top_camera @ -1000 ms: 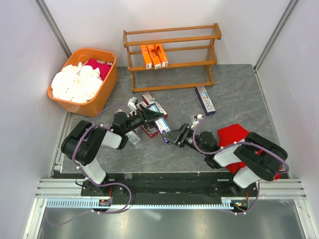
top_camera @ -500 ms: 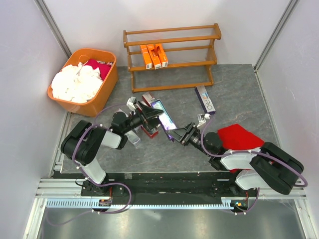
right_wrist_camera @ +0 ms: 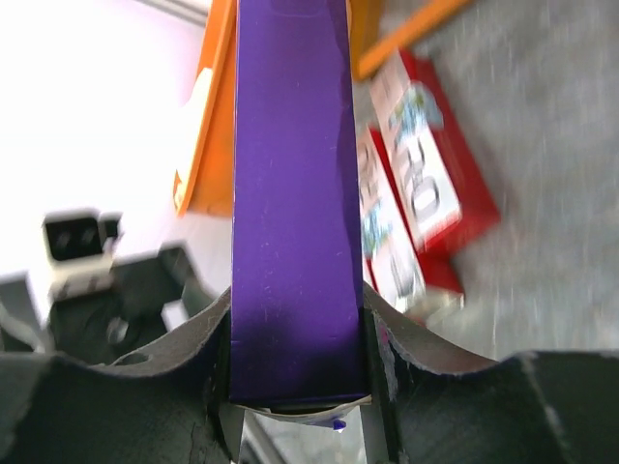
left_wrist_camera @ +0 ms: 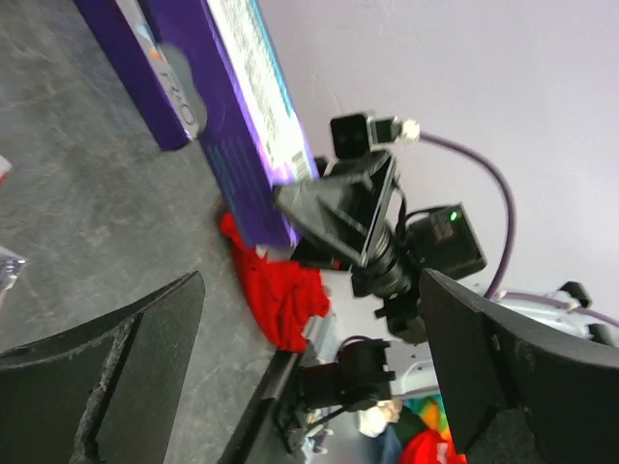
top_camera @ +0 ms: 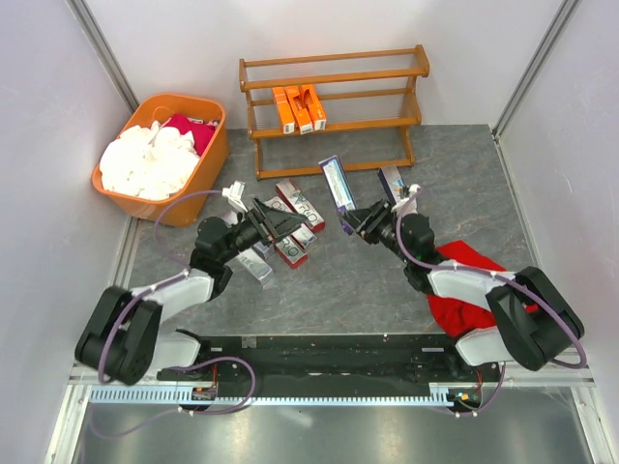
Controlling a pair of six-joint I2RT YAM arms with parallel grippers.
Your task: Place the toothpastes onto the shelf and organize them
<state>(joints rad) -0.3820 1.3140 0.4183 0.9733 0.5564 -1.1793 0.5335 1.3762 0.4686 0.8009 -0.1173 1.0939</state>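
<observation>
Top external: purple carton (top_camera: 337,182) just before bottom rail of shelf (top_camera: 368,124).
Right gripper (top_camera: 355,214): pinching purple carton.
Left gripper (top_camera: 288,224): spread wide over red cartons (top_camera: 307,208), front of shelf.

purple toothpaste (top_camera: 336,184) aloft, three orange toothpastes (top_camera: 298,108) on shelf (top_camera: 334,60)

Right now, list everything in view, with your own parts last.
orange-brown wooden slatted shelf: one, back of the table.
orange toothpaste cartons: three, on the shelf.
red-and-silver toothpaste cartons: about three, piled below the left hand.
silver-grey toothpaste cartons: two, beside them.
purple-and-white toothpaste cartons: two, one held, one lying before the shelf.
orange plastic tub: one, back left, holding white cloths.
red cloth: one, under the right arm.
left hand: open, empty.
right hand: shut on one purple-and-white toothpaste carton.
</observation>
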